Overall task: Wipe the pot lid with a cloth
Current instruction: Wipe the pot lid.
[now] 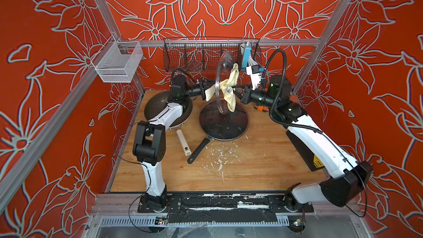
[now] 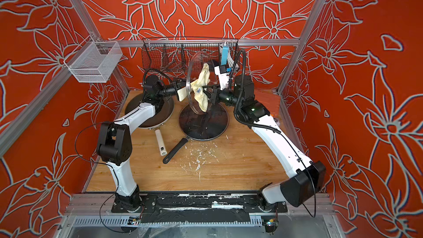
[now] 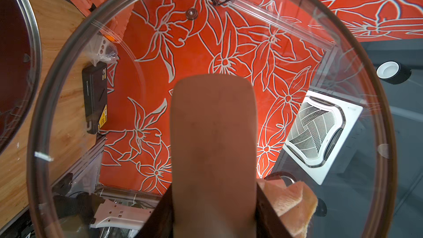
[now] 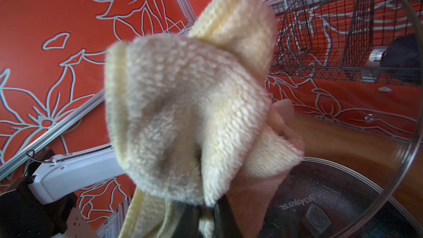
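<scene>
Right gripper [image 1: 235, 88] clamped tight on the cloth [image 1: 231, 98], jaws buried in the bunched cream-yellow terry, close-up in the right wrist view [image 4: 183, 111]. Left gripper [image 1: 206, 90] pinched on the cream handle [image 1: 209, 94] of the pot lid [image 1: 223, 67], a clear glass disc with a metal rim. Landmark is the black frying pan [image 1: 198, 150] on the wooden table [image 1: 251, 168], which has a second glass lid [image 1: 224, 124] lying flat on it. The pot lid is held in the air on edge above the far half of that pan, not touching it, with its faces turned toward the two arms in both top views [image 2: 193, 65]. The cloth is on the right-arm side of the glass, also above the pan, one end sticking up and one hanging down toward the pan's lid. It looks pressed to the glass, and the left wrist view shows it through the glass [image 3: 290, 202] next to the handle [image 3: 214, 156]. A dark wok [image 1: 155, 106] sits just beside the pan on the left-arm side, partly under the left arm. A black wire basket [image 1: 183, 53] hangs on the rail behind the pan. White flecks [image 1: 219, 156] are scattered on the wood in front of the pan.
</scene>
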Robot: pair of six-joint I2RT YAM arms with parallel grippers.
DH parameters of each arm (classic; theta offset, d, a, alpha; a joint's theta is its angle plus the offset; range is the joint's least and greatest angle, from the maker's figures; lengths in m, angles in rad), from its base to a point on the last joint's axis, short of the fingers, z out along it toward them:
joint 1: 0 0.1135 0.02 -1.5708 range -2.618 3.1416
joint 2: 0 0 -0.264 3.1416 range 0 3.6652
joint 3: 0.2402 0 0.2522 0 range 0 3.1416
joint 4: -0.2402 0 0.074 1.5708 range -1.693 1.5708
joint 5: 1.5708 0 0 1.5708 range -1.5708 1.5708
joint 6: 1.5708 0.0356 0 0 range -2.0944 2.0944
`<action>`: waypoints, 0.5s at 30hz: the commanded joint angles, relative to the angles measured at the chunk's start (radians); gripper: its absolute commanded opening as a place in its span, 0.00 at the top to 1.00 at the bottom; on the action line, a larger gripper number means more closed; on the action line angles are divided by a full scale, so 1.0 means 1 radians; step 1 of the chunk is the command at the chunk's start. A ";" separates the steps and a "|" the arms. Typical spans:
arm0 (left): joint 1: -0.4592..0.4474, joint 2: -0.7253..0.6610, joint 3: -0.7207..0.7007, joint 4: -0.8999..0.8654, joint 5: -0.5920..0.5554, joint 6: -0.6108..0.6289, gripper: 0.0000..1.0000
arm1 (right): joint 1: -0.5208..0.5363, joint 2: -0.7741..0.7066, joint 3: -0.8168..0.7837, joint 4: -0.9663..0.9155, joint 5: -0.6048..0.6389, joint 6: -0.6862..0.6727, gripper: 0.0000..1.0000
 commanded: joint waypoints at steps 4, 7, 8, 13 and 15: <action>-0.044 -0.017 0.057 0.266 -0.082 -0.060 1.00 | 0.010 0.036 0.062 0.029 -0.011 -0.037 1.00; -0.055 -0.016 0.038 0.304 -0.101 -0.088 1.00 | 0.003 0.033 0.012 0.046 0.057 -0.005 1.00; -0.053 -0.017 0.033 0.309 -0.104 -0.093 1.00 | -0.001 0.031 -0.012 0.060 0.065 0.007 1.00; -0.053 -0.019 0.030 0.317 -0.114 -0.099 1.00 | -0.007 0.022 -0.137 0.082 0.091 0.022 1.00; -0.053 -0.021 0.026 0.327 -0.116 -0.103 1.00 | -0.009 0.014 -0.177 0.083 0.107 0.022 1.00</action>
